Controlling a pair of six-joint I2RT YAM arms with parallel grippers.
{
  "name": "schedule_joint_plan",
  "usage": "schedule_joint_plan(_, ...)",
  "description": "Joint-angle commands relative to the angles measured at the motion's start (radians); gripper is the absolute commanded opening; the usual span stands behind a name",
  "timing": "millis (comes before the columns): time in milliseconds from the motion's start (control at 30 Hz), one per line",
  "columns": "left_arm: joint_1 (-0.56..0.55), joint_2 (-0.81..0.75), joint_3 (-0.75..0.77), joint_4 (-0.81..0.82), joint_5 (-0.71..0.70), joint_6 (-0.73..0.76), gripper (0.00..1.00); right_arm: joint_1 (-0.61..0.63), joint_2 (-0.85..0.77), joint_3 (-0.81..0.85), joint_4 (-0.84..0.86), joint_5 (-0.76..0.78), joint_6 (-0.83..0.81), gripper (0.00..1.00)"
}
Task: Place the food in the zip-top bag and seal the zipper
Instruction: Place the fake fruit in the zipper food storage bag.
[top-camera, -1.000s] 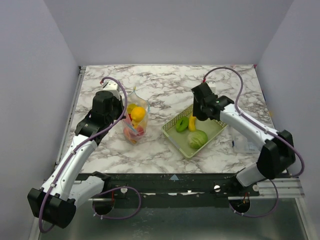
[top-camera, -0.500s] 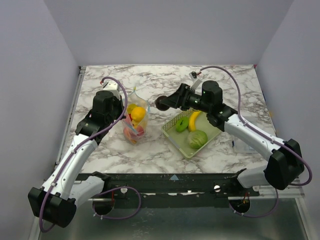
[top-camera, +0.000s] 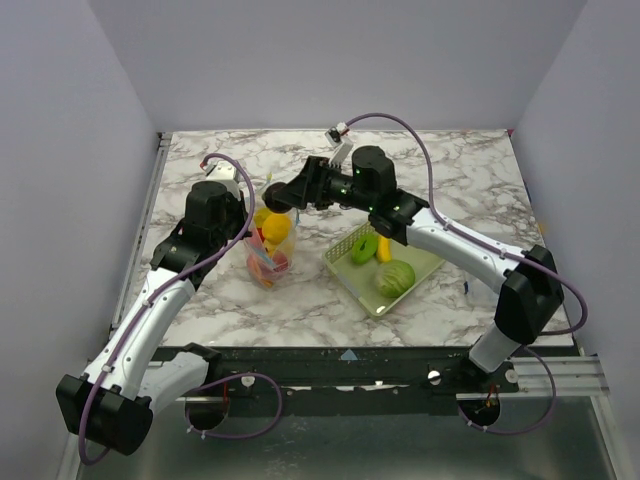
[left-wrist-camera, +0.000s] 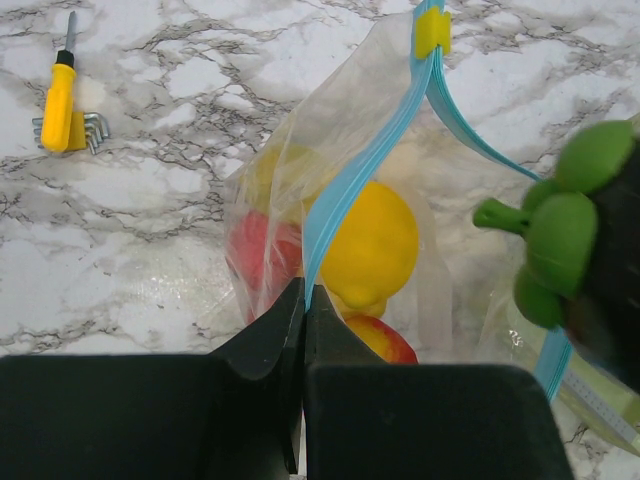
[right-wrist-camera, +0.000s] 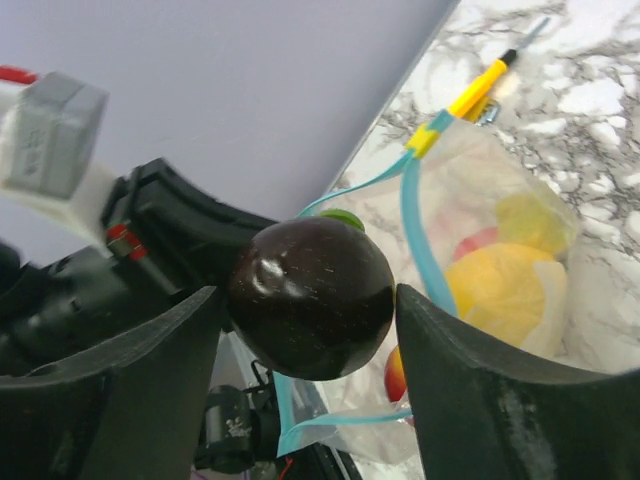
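Loading step. Left gripper (left-wrist-camera: 302, 300) is clamped on the zipper (left-wrist-camera: 370, 150), propping the zip-top bag (left-wrist-camera: 300, 130) open. Right gripper (right-wrist-camera: 305, 310) grips a dark purple toy fruit (top-camera: 274, 196) just above the mouth. Next we centre it over the opening, then release.

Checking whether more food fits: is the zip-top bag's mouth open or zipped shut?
Open. On the zipper, the two blue strips spread apart above the yellow fruit in the zip-top bag; the left pincer pinches one strip.
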Motion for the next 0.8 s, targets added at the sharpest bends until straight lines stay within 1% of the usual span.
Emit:
schedule_joint_plan(0,0.009,-0.003,-0.002,0.012,0.013,-0.003,0.0,0.024,0.068,0.095,-0.105,0.099,-0.074,0.76)
schedule_joint_plan(67,0.009,-0.005,-0.002,0.011,0.013,-0.003,0.0,0.036,0.094,0.14,-0.147,0.119,-0.095,0.83)
schedule_joint_plan(167,0.008,-0.006,-0.002,0.011,0.012,-0.003,0.0,0.046,0.099,0.166,-0.182,0.148,-0.113,0.87)
schedule_joint_plan(333,0.01,-0.007,-0.003,0.011,0.014,-0.003,0.0,0.047,0.069,0.163,-0.216,0.197,-0.13,0.87)
schedule_joint_plan(500,0.011,-0.006,-0.002,0.011,0.02,-0.006,0.0,0.046,0.012,0.119,-0.268,0.266,-0.151,0.86)
schedule_joint_plan(567,0.011,-0.008,-0.002,0.012,0.02,-0.006,0.0,0.046,-0.015,0.103,-0.317,0.338,-0.161,0.85)
schedule_joint_plan(667,0.011,-0.01,-0.007,0.012,0.016,-0.005,0.0,0.045,-0.06,0.073,-0.44,0.521,-0.164,0.83)
schedule_joint_plan(767,0.011,-0.01,-0.004,0.012,0.021,-0.007,0.0,0.04,-0.068,0.062,-0.606,0.698,-0.161,0.76)
